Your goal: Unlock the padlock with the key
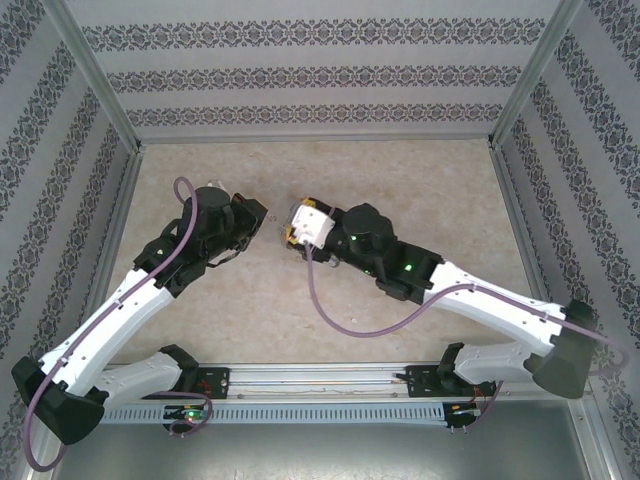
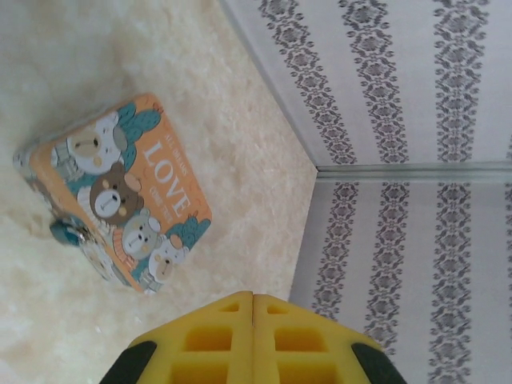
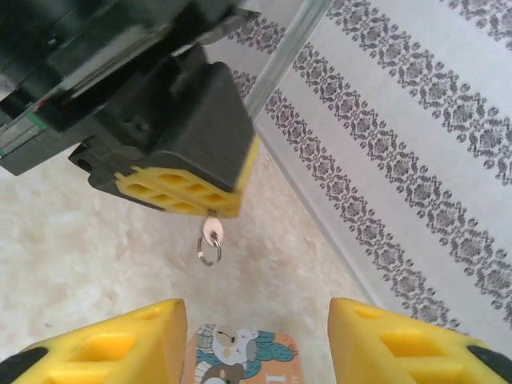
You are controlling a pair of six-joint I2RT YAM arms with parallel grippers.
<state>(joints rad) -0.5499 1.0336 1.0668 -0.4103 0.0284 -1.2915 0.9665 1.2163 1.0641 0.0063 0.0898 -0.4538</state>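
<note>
left claw [image 2: 253, 312]: we see two blocky yellow fingers pressed tight together, pinching the key [image 3: 211, 231].
key: a small, thin, shiny metal piece. It hangs from the left claw's tips, up in the air, with a round wire ring [image 3: 209, 253] on its end.
right claw [image 3: 254, 320]: its yellow fingers are spread wide, and we see nothing between them.
padlock [image 2: 69, 232]: tiny and blue-green with a silvery loop, right at the tin's edge.
tin [image 2: 132, 184]: a flat box with round corners and an orange lid showing cartoon bears and "LOVE". It lies on the surface.
surface [image 2: 96, 48]: pale cream and cloudy like stone.
walls [image 2: 416, 96]: light grey with dark flowery stripes.
</note>
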